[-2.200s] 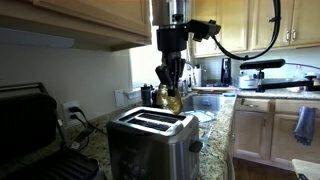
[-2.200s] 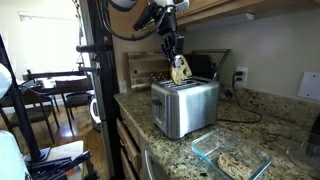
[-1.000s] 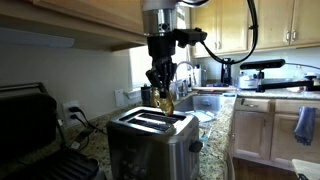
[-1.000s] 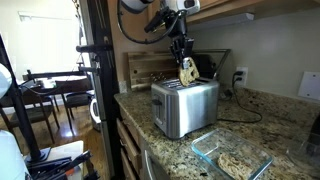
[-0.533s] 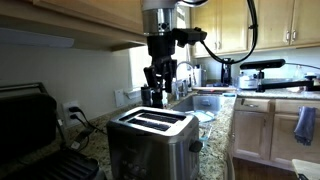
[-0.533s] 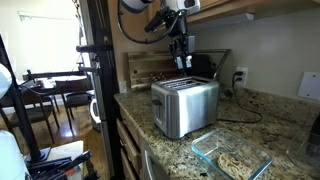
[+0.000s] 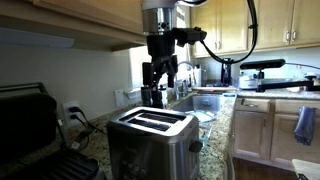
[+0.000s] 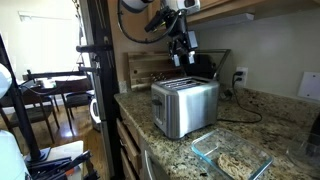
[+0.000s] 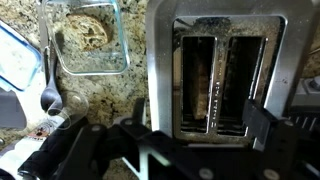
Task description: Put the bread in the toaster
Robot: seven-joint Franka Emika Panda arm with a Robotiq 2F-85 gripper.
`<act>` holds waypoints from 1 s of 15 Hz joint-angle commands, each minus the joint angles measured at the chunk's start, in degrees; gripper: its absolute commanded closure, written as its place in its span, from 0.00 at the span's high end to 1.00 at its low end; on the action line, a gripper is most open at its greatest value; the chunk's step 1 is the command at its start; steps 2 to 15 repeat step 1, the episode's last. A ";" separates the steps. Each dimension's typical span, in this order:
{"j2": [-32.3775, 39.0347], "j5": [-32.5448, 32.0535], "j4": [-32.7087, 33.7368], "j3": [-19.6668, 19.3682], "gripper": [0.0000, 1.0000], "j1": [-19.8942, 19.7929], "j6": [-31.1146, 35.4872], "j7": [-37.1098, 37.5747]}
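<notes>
The gripper [image 7: 158, 94] is matt black and blocky, and its jaws are built of slim linked bars. Above it sits a pale grey, cylindrical wrist segment [image 7: 160, 14] with a rounded silvery sheen. A thick black cable [image 7: 250, 25] loops out from the wrist. In the wrist view the gripper's parts appear as dark, blurred, angular blocks.

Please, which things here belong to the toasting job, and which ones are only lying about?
Job: toaster; bread, apparently down in one slot; gripper, open above the toaster; glass dish, with another slice of bread in it.

Lying about: spoon; black grill press; blue towel.
</notes>
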 commanded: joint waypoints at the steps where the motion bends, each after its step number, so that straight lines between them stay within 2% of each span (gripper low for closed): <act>1: 0.05 -0.19 0.12 -1.01 1.00 1.08 -0.14 0.12; 15: 0.05 -0.19 0.12 -1.01 1.00 1.08 -0.14 0.12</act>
